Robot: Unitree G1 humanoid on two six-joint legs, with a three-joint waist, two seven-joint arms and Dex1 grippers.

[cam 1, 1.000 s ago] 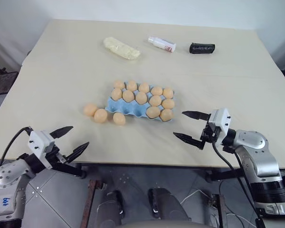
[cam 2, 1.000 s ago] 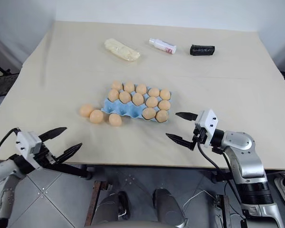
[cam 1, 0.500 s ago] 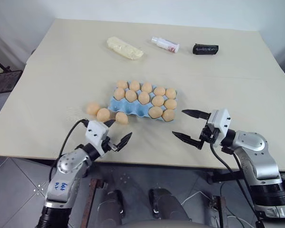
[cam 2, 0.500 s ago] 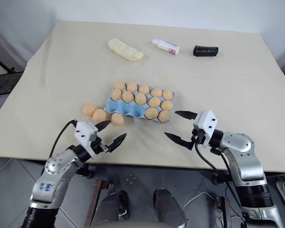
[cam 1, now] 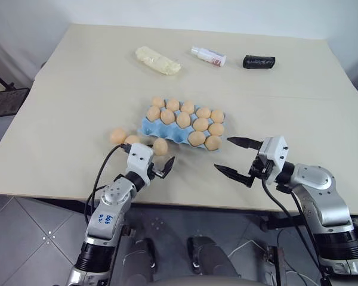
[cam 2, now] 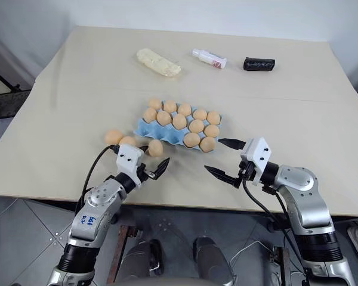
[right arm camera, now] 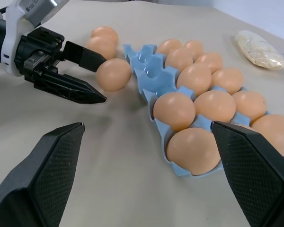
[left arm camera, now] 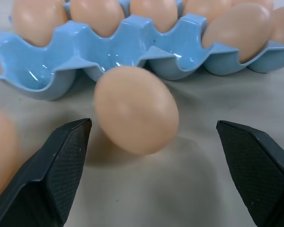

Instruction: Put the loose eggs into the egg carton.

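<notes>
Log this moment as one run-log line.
left gripper: open, at nearest loose egg | right gripper: open, idle | egg carton: three cups empty

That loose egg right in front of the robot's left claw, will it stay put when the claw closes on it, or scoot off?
The loose egg looks smooth and rounded, lying on the bare table, so a one-sided nudge would probably roll it. The left gripper is open with the fingers either side, which should trap it. Its glossy surface may slip against them.
</notes>
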